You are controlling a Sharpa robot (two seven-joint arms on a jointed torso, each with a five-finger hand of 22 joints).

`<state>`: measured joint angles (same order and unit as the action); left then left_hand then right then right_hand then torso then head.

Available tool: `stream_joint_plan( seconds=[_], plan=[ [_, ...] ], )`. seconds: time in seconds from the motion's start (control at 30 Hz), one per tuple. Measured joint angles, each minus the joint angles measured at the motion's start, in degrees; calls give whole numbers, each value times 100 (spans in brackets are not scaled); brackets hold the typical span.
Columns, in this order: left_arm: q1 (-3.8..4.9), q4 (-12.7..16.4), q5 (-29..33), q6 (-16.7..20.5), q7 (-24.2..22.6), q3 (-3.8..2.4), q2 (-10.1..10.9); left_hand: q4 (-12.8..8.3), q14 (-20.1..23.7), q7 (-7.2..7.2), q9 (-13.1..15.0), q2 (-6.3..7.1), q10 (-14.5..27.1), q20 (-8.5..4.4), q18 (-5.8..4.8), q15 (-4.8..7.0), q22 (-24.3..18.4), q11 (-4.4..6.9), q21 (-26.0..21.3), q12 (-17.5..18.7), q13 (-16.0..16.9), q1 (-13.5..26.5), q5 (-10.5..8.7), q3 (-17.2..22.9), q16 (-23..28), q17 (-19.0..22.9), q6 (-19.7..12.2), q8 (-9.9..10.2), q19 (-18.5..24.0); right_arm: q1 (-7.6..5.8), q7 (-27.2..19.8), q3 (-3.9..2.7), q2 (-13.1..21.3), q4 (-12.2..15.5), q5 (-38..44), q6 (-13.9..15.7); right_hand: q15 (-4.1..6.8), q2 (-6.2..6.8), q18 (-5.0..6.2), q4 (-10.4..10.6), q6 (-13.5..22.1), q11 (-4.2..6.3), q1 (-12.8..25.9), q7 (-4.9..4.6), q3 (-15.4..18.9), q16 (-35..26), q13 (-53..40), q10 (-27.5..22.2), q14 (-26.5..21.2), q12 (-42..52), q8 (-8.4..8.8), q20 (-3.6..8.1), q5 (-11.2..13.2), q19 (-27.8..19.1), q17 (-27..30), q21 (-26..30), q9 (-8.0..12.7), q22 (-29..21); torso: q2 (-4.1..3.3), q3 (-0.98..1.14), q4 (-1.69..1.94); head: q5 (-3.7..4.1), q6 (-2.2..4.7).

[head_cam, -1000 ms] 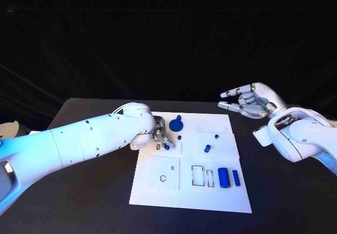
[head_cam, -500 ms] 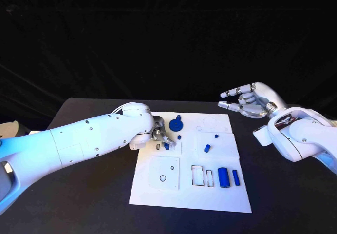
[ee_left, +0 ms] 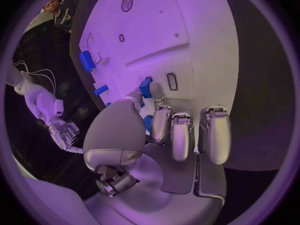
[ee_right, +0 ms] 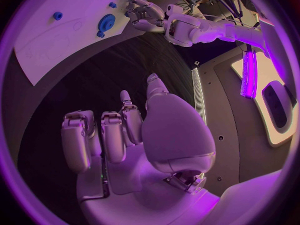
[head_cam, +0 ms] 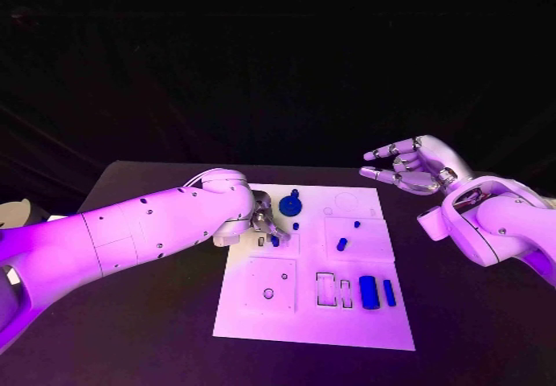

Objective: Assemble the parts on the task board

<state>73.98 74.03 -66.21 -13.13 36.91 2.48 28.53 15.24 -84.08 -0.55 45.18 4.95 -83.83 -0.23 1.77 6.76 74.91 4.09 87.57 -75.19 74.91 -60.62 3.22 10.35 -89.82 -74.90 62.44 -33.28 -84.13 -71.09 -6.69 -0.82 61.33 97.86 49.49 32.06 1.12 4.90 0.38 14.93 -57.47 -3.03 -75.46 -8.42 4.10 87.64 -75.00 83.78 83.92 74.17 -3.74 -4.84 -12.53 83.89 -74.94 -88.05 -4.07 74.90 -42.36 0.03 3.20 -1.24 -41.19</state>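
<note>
Worktop (head_cam: 139, 322) of matte black cloth carries the flat white rectangular task board (head_cam: 312, 322), a smooth plate marked with outlined squares, circles and narrow rectangular slots. The left hand (head_cam: 262, 219), silver and glossy, sits low over the board's far-left part, beside its left edge. In the left wrist view its fingers (ee_left: 180, 135) are curled downward side by side while the thumb reaches forward against a small blue block-shaped part (ee_left: 145, 87); whether that part is truly pinched or merely touched I cannot tell.

Just beyond the left hand, near the board's far edge, stands a round blue toothed gear part (head_cam: 290, 206) with a small knob above it. Toward the board's middle stands a short blue peg (head_cam: 342, 244), with a tinier blue stub (head_cam: 356, 224) just behind it. Near the board's right edge, in the near half, a fat blue cylinder (head_cam: 369, 292) lies lengthwise next to a thinner blue rod (head_cam: 390, 293), both just right of two outlined slots.

The right hand (head_cam: 408, 167) hangs in the air beyond the board's far-right corner, well apart from every part, its fingers loosely curved and spread, holding nothing.
</note>
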Motion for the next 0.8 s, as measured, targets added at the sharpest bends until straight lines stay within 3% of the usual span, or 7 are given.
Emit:
stream_joint_plan(
  seconds=[0.3, 0.8],
  plan=[
    [-2, 18, -17, 2, 0, 1, 9, 124, 0, -1, 0, 126, 0, 0, 1, 0, 0, 0, 0, 0, 0, 125, 0, -327, 0, 0, -1, 6, 0, 0, -2, 0, -1, -3, 0, -5, 0, 0, 0, 0, 0, 0, 0, 0, 0, 0, 0, 0, 0, 0, 0, 0, 0, 0, 1, 0, 1, 4, 2, -1, 0, 0, -4],
    [-27, 164, -33, 90, -5, -14, 131, 130, 0, -49, 0, 57, 0, 0, 0, 0, 0, 0, 0, 0, -1, 267, 2, -659, 0, -4, -49, 6, 0, 0, -5, 0, -12, -28, 0, -10, 0, 0, 0, 0, 0, 0, 0, 0, 0, 0, 0, 0, 0, 1, 0, 0, 0, 0, 2, 0, 1, 3, 4, -1, -1, -6, 12]
  ],
)
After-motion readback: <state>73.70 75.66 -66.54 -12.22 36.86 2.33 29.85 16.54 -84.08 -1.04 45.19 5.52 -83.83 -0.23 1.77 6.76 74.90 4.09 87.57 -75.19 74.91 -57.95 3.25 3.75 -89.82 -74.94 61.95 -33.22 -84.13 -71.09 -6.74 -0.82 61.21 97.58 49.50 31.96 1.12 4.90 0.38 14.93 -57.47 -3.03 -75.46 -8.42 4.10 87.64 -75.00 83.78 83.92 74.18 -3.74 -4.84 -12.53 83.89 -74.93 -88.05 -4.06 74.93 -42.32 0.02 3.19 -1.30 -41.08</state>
